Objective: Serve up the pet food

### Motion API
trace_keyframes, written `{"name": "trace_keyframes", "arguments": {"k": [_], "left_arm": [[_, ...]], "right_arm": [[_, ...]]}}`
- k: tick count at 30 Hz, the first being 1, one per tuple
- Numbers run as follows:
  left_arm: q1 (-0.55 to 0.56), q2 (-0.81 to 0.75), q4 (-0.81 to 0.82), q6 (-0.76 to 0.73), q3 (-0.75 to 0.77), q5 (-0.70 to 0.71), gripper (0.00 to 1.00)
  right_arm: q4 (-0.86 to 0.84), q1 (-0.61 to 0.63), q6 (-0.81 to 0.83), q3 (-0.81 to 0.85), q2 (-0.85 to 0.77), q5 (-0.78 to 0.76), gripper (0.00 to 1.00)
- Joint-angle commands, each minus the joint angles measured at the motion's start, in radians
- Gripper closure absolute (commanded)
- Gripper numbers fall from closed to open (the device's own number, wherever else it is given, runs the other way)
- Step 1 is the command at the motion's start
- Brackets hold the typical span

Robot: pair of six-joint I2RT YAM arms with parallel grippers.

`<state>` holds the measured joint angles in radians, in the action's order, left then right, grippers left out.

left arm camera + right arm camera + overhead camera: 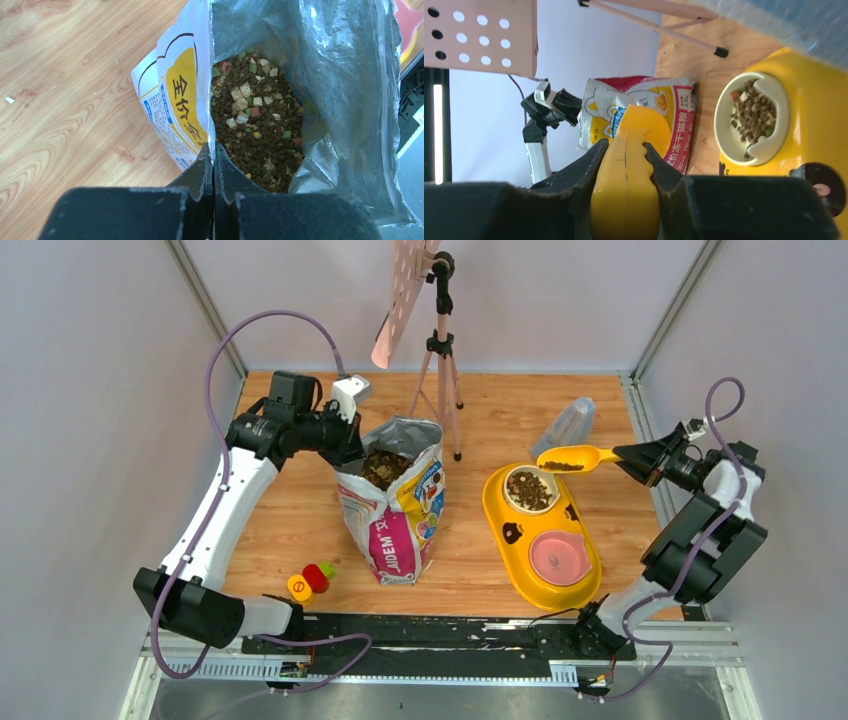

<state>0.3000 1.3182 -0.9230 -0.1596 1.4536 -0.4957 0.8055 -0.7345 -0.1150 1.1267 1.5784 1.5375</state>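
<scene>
Top external: pet food (529, 490), apparently two bowls (506, 487)

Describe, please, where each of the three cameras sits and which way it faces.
Top external: above and behind, looking down at the table; both arms show.
Left wrist: looks down into the pet food bag at the pet food; left gripper pinches its rim.
Right wrist: looks along the yellow scoop toward the bag and white bowl; right gripper clamps the handle.
Shared: all three show the bag.
</scene>
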Motion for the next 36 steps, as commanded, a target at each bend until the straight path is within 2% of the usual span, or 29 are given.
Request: {"name": "trace_keyframes", "arguments": {"k": [1,10,36], "left_arm": [[0.001,-0.076,0.064,0.014,0.018,-0.080,1.00],[0.001,-0.075,0.058,0.016,0.012,-0.082,1.00],[0.001,-0.050,0.066,0.020,0.003,-0.089,1.00]], "right_arm": [[0.730,-0.018,0.776,0.227,0.212,0.017,1.00],[0.735,-0.063,0.878,0.189,0.241,-0.047,1.00],[0.735,-0.105,1.100,0.122,0.218,-0.462,1.00]]}}
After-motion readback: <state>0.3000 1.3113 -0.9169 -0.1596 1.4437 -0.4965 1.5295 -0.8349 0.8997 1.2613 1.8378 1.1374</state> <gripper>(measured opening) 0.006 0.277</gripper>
